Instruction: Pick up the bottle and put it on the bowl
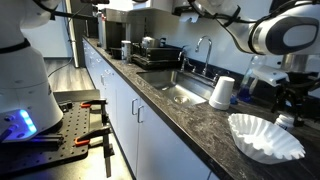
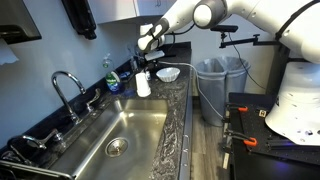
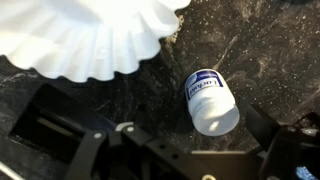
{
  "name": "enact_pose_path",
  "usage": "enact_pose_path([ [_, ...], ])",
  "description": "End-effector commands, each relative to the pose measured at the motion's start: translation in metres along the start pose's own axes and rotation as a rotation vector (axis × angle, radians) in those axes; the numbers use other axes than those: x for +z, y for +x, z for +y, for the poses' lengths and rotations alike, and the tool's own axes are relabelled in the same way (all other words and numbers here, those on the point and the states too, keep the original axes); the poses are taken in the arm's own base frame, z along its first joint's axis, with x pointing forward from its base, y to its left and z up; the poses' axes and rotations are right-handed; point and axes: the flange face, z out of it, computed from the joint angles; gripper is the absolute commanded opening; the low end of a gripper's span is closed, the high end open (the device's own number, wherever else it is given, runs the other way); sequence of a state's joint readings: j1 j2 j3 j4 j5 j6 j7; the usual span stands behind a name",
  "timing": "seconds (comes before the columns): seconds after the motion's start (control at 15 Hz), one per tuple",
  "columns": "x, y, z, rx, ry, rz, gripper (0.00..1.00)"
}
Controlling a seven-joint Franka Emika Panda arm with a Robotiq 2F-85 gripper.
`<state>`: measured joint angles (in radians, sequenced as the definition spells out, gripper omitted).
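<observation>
Surface materials at the counter. Bowl (image 3: 90, 40): thin white paper, matt, with finely fluted sides. Bottle (image 3: 212, 100): smooth white plastic with a slight sheen, wrapped in a printed blue-and-white label. Counter (image 1: 190, 125): dark stone, pale-veined and polished, with glossy reflections. Sink (image 2: 120, 135): brushed metal with a dull satin finish. Tap (image 2: 68, 85), at the sink's far edge: bright, mirror-like chrome. Cup (image 1: 222, 92): matt white paper. Arm (image 2: 260, 15): glossy, smooth white plastic shell. Gripper (image 3: 175, 148): matt black, material unclear. Cabinets (image 1: 120, 110) below the counter: smooth white fronts with slim metal handles. Bin (image 2: 210, 75), right of the counter: grey plastic, lined with a thin translucent bag.
</observation>
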<state>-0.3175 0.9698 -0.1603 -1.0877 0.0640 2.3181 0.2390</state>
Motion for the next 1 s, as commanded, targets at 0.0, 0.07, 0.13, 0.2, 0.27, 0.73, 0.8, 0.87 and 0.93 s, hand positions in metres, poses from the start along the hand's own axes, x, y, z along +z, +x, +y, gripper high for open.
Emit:
enact_pose_path([
  [0.0,-0.004,0.007,-0.009,-0.005,0.031,0.017,1.00],
  [0.07,-0.003,0.006,-0.012,-0.010,0.035,0.015,1.00],
  [0.13,-0.003,0.006,-0.015,-0.014,0.040,0.014,1.00],
  [0.2,-0.001,0.006,-0.018,-0.018,0.044,0.013,1.00],
  [0.27,0.001,0.005,-0.020,-0.021,0.047,0.011,1.00],
  [0.73,0.018,0.003,-0.017,-0.018,0.045,-0.006,1.00],
  [0.8,0.020,0.003,-0.017,-0.017,0.044,-0.007,1.00],
  [0.87,0.021,0.003,-0.016,-0.017,0.045,-0.007,1.00],
  [0.93,0.023,0.004,-0.016,-0.016,0.046,-0.007,1.00],
])
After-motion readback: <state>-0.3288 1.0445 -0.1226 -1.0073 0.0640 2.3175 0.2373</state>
